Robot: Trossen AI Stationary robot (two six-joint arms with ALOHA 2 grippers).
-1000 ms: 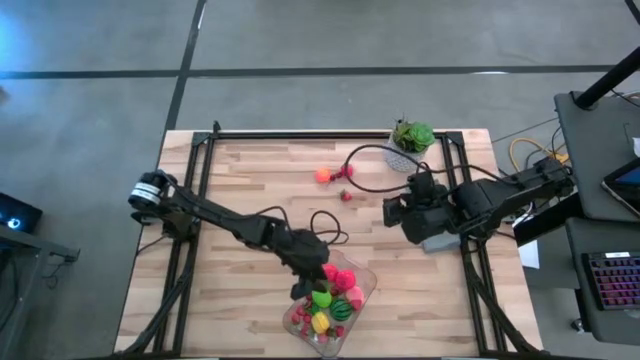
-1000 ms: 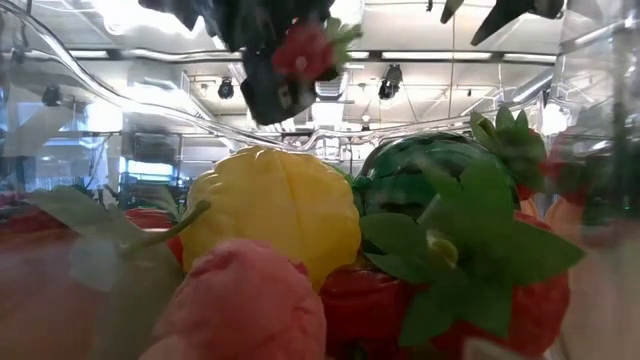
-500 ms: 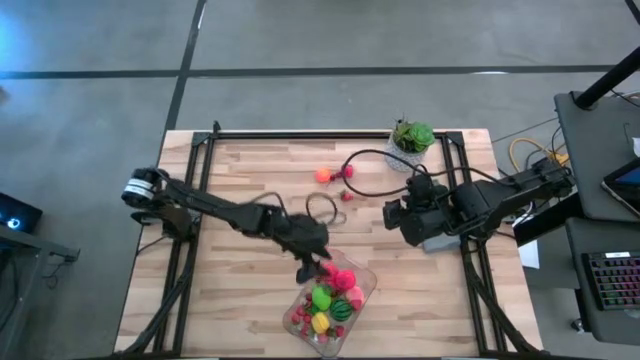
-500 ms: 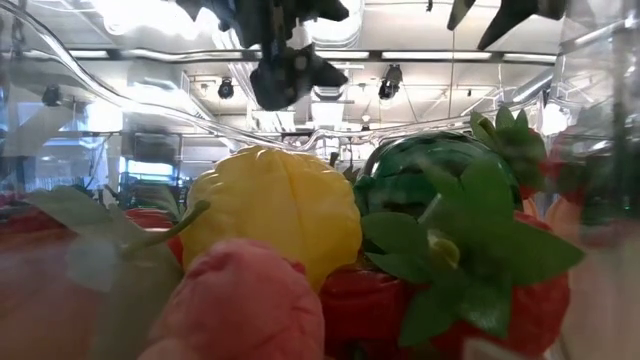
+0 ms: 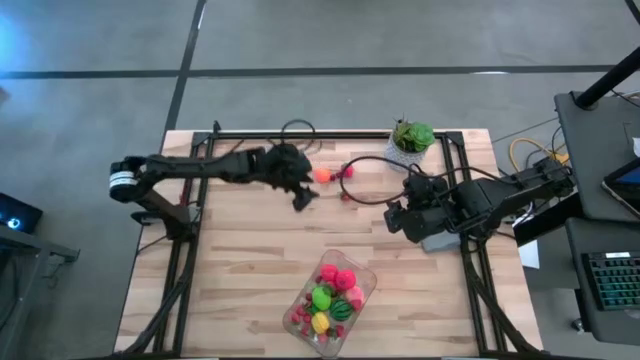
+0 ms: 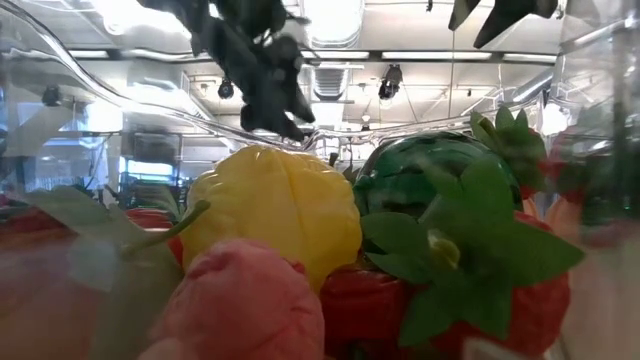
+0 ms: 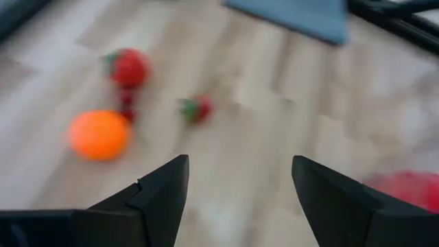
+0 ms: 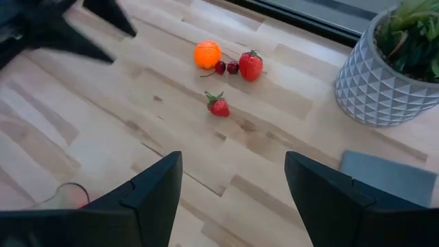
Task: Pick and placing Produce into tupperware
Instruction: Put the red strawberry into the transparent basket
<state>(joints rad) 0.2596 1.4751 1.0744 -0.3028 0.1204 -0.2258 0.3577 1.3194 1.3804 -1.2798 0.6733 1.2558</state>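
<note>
The clear tupperware (image 5: 333,290) stands near the table's near edge and holds pink, light green, yellow, dark green and red produce. The low view looks through its wall at a yellow piece (image 6: 275,220) and a dark green one (image 6: 430,180). An orange (image 5: 323,175), a strawberry (image 5: 347,171) and a small strawberry (image 5: 346,196) lie on the table near its far edge. My left gripper (image 5: 302,197) is open and empty, just left of them. In the left wrist view (image 7: 239,165) the orange (image 7: 100,134) lies ahead. My right gripper (image 5: 393,215) is open and empty, right of the small strawberry (image 8: 219,106).
A leafy plant in a white pot (image 5: 410,140) stands at the far right of the table. A flat grey slab (image 8: 391,178) lies on the table by the right arm. A black cable (image 5: 365,160) loops over the table near the loose fruit. Bare wood lies between the fruit and the tupperware.
My left gripper held a red berry over the tupperware and has let it go there. It has then swung away toward the table's far edge and now hangs open beside the orange. My right gripper has kept nearly still.
</note>
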